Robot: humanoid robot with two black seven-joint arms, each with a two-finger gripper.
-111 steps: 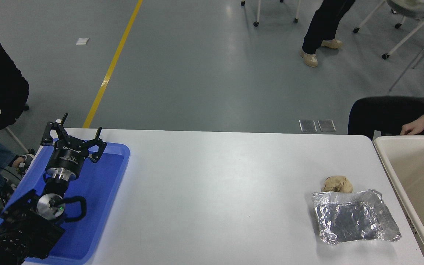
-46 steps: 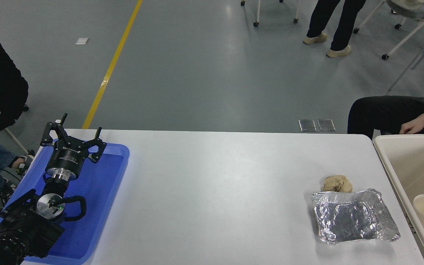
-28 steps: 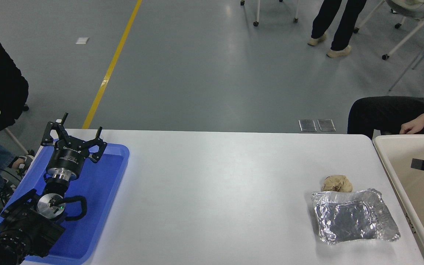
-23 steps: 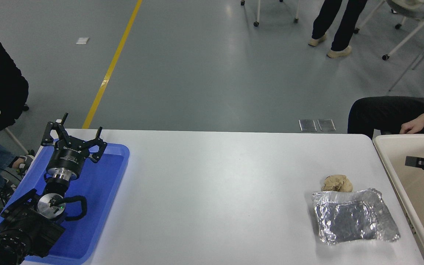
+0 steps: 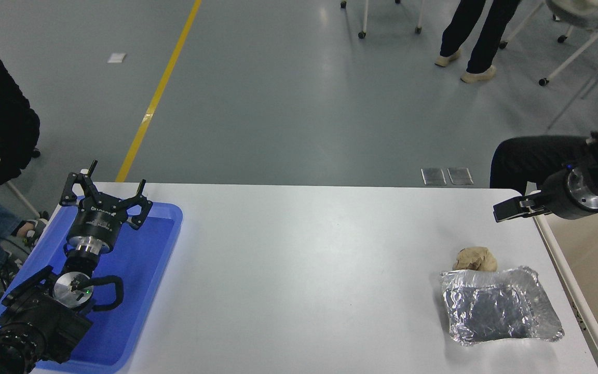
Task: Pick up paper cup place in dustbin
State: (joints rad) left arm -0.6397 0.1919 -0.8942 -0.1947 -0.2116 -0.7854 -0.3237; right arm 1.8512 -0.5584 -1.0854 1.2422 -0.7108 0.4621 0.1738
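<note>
Over table's [image 5: 299,259] right edge: right pincer [image 5: 504,210] moved leftward, grip state unclear.

Both arms are black: the left arm [image 5: 34,322] carries looping black cable, the right arm [image 5: 582,187] a silver collar.

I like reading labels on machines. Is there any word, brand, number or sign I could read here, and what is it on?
Left gripper, parked over the blue tray: a short line of white print on its black body, too small and blurred to read.
Right gripper: no print visible.
Foil sheet, brown paper ball, dustbin, white table: no text.
Floor: a yellow line, no writing.
</note>
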